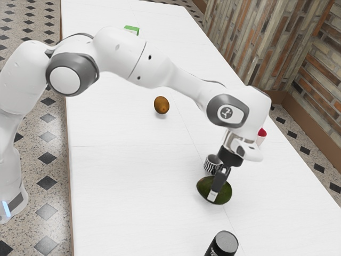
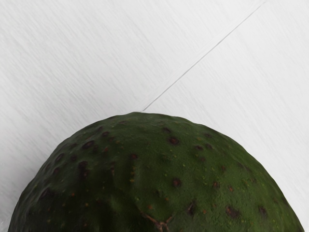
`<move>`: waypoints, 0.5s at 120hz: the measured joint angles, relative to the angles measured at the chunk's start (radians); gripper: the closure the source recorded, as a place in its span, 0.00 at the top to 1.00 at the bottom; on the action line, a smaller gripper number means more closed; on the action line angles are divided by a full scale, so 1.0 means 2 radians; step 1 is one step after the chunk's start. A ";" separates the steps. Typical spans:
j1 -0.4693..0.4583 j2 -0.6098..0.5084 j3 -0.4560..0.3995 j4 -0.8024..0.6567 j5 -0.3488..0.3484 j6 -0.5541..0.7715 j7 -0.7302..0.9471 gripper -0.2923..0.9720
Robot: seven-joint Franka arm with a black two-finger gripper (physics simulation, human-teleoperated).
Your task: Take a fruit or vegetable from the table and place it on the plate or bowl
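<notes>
The avocado (image 1: 227,193) (image 2: 159,179) is dark green and rounded, with a pebbled skin flecked with small brown spots and a pale brown scar close to the camera. It rests on the white table (image 1: 133,176), on a thin seam (image 2: 203,59) between two panels. The gripper (image 1: 214,194) is lowered onto the avocado from above, in contact with its near side; whether the jaws are clenched on it or released cannot be determined. Just beside the avocado stands a small black-and-white ringed object (image 1: 209,164). A black cylinder (image 1: 224,245) stands near the table's front edge. A brown oval fruit (image 1: 161,105) lies well apart, toward the exterior view's left.
</notes>
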 joint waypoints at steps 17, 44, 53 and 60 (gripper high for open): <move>-0.001 -0.020 -0.002 0.039 0.002 0.003 -0.001 0.56; -0.034 0.008 -0.020 0.211 0.014 0.004 -0.007 0.60; -0.052 0.032 -0.033 0.259 0.024 0.004 -0.012 0.60; -0.068 0.055 -0.046 0.300 0.035 0.004 -0.016 0.59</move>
